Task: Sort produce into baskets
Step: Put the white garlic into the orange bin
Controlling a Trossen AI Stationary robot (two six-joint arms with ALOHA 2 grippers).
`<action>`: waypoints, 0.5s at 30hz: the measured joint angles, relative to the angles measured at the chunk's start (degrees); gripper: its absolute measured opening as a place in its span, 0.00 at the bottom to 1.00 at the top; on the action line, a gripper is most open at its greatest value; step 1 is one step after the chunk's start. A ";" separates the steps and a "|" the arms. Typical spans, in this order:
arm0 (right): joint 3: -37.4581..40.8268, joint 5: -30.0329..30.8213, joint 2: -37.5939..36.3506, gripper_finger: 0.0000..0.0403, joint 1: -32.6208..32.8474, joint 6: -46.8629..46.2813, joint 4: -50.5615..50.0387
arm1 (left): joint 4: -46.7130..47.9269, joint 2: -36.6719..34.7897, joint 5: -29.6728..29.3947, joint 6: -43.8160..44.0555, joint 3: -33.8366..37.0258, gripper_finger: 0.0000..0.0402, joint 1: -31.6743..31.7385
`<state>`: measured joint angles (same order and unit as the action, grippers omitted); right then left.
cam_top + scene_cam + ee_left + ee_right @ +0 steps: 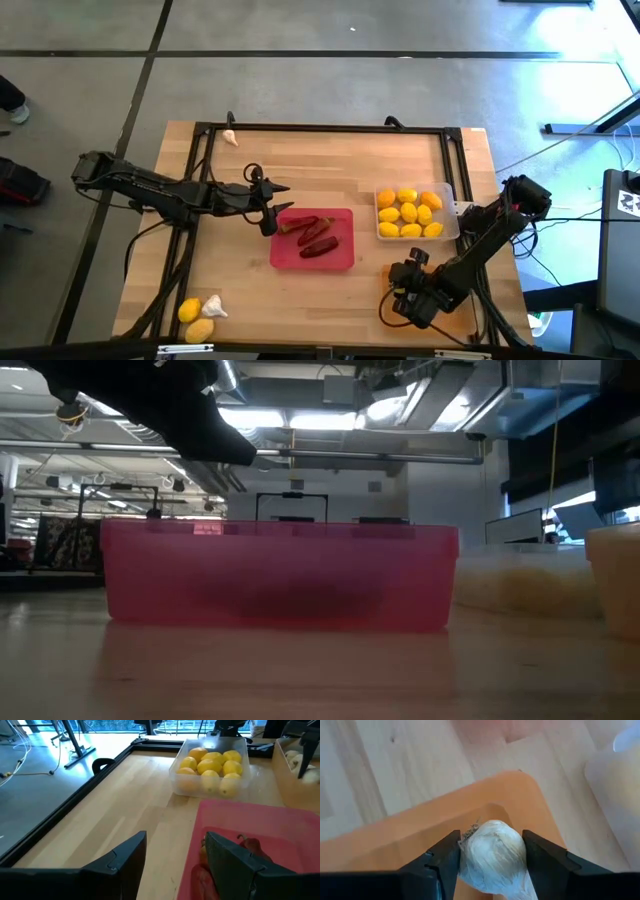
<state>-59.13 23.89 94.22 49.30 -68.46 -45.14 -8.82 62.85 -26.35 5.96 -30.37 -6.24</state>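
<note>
Over at the right front corner of the table (330, 160), the right end effector (490, 857) hangs above the orange tray (485, 800) with a garlic bulb (492, 857) sitting between its two fingers, the bulb's stem tip turned away from the tray's corner; the fingers look partly parted, touching the bulb's sides. The left end effector (175, 855) hovers at the left edge of the red tray (312, 240) with its fingers apart and nothing between them. Inside the red tray lie dark red chili peppers (312, 232), their long axes running roughly across the table, left to right. The clear tray (416, 213) just right of it holds lemons (408, 213). One more lemon, a tan potato-like item and another garlic bulb (214, 307) rest near the front left corner, and a lone garlic piece (231, 138) lies by the far left edge.
</note>
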 joint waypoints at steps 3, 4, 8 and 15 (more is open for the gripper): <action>0.00 -0.07 0.72 0.52 -0.40 0.01 0.52 | 0.00 0.00 0.00 0.00 0.00 0.50 0.00; 0.00 -0.06 0.76 0.54 -0.66 0.01 0.68 | 0.01 0.00 0.00 0.02 0.00 0.50 0.00; 0.00 -0.07 0.76 0.60 -0.64 0.00 0.84 | 0.04 0.00 -0.02 0.04 0.00 0.50 0.00; -0.02 -0.40 0.58 0.67 -1.04 0.02 1.38 | 0.04 0.00 0.00 0.11 0.00 0.50 0.00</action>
<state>-59.15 23.49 94.79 48.26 -68.44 -43.76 -8.78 62.85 -26.35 6.06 -30.37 -6.24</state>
